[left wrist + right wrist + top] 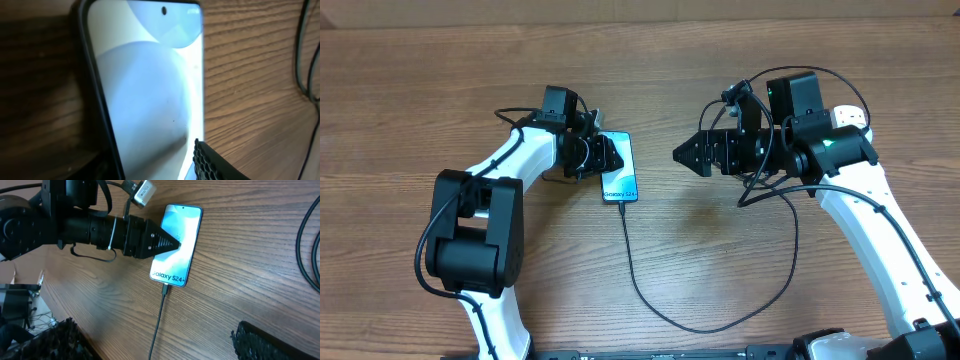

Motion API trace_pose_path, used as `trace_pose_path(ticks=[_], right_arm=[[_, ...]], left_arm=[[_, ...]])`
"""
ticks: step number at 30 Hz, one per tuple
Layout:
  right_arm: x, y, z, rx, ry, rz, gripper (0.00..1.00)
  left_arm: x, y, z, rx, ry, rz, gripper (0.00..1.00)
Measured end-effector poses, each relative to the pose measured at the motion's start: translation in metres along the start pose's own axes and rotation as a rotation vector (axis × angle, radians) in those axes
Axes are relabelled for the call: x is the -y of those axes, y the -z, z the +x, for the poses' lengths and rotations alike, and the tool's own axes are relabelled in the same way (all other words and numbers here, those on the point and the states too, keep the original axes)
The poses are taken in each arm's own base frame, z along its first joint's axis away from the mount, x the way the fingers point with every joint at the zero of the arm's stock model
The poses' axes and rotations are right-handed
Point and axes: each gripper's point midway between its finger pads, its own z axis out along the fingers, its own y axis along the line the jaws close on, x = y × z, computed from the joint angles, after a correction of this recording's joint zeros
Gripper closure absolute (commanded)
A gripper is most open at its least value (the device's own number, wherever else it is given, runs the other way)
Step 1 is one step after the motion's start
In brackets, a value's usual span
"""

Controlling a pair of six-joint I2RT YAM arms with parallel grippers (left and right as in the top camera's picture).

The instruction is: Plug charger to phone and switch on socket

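Wood-grain counter (420,80) on my feed: I see the phone (620,168) lying flat, screen lit, charger (632,260) seated in its bottom edge. Left pincer (608,156) straddles the phone, fingers apart; right pincer (682,155) hovers nearby, spread wide, holding nothing

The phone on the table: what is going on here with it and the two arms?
The phone lies flat on the wooden table with its screen lit. The charger cable appears plugged into its bottom edge. The left gripper hovers right over the phone, its jaws apparently parted, and it is not lifting the phone. The right gripper hangs open to the phone's right and holds nothing.
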Motion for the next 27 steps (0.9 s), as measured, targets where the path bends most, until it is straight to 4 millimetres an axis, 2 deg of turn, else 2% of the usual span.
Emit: trace_pose_path(ticks=[3,6,11,13,18,23,27], right_arm=[[0.002,0.000,0.000,0.000,-0.001,0.011,0.00],[0.010,0.000,0.003,-0.007,-0.015,0.052,0.00],[0.043,0.012,0.003,0.007,-0.104,0.176,0.00],[0.059,0.021,-0.001,0.030,-0.142,0.213,0.00],[0.112,0.057,-0.012,0.126,-0.275,0.307,0.00],[0.172,0.110,-0.023,0.278,-0.409,0.401,0.00],[0.218,0.157,-0.029,0.425,-0.498,0.474,0.00]], left_arm=[[-0.004,0.002,0.002,-0.009,0.009,-0.027,0.51],[-0.009,0.005,0.005,-0.019,0.022,-0.057,0.42],[-0.019,0.014,0.006,-0.024,0.061,-0.092,0.31],[-0.024,0.018,0.006,-0.026,0.089,-0.098,0.30],[-0.039,0.029,0.011,-0.057,0.153,-0.136,0.29],[-0.054,0.041,0.021,-0.114,0.205,-0.212,0.28],[-0.055,0.049,0.027,-0.147,0.212,-0.238,0.16]])
